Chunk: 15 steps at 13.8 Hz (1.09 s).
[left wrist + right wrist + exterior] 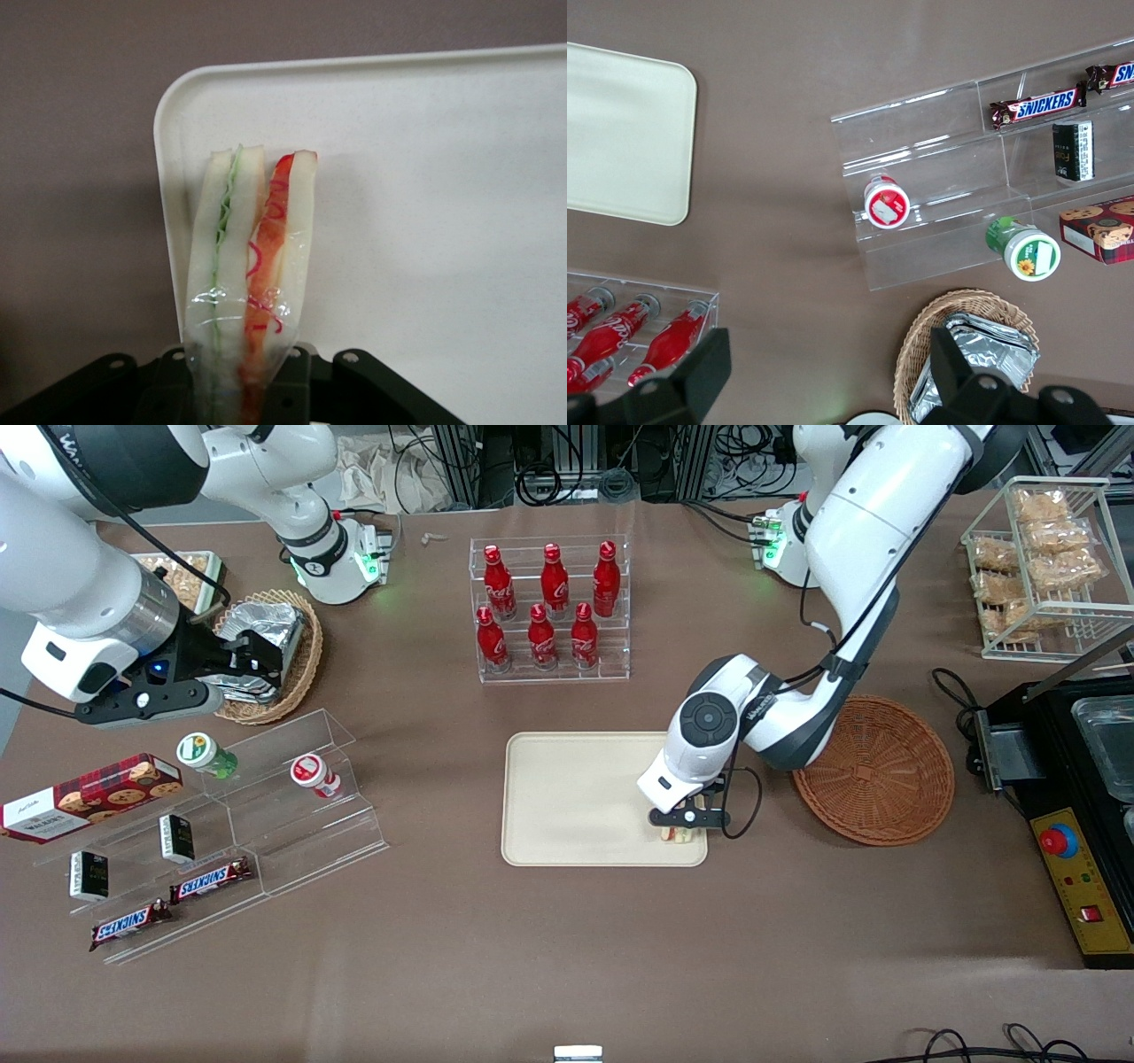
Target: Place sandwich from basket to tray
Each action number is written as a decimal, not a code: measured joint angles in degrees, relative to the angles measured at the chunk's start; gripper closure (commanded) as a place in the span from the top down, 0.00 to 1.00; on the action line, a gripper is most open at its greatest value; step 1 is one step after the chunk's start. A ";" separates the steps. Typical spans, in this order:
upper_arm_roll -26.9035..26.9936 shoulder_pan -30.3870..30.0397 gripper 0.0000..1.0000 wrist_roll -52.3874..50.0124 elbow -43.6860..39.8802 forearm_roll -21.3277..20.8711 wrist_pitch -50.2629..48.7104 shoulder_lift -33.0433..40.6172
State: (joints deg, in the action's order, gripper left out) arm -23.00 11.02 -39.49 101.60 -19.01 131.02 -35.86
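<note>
Your left gripper (688,825) is low over the cream tray (576,797), at the tray's corner nearest the front camera on the working arm's end. From the wrist camera you see its black fingers (292,385) clamped on the sandwich (252,266), a plastic-wrapped wedge standing on edge with green lettuce in one layer and red filling in the other. The sandwich is over the tray's rounded corner, just inside the rim; whether it touches the tray surface you cannot tell.

In the front view, the sandwich (678,833) peeks out below the gripper at about 5 o'clock on the tray. The rest of the tray holds nothing.

At 3 o'clock from the tray sits the reddish-brown wicker basket (877,775), with nothing showing in the part you can see; the arm covers its edge nearest the tray.

At 12 o'clock from the tray, the clear rack (549,611) holds six red cola bottles (555,583) in two rows. Toward the parked arm's end, the tan basket (292,664) carries foil packs (261,633), and the acrylic shelves (266,806) hold Snickers bars (211,880), a cookie box (89,793) and two small tubs (314,775).
</note>
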 measured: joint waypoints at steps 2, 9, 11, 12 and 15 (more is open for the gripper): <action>0.44 -0.01 1.00 -0.01 -0.15 -0.78 0.00 -0.87; 0.79 -0.08 1.00 -0.46 -2.28 -2.08 0.97 -1.22; 0.82 -0.11 1.00 -1.54 -4.26 -2.08 0.97 -1.13; 0.92 -0.12 1.00 -2.12 -4.80 -2.08 0.96 -1.03; 1.34 -0.18 1.00 -2.76 -5.37 -2.08 0.84 -0.36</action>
State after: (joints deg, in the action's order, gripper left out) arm -21.66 10.85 -42.25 96.23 -21.10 131.86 -36.22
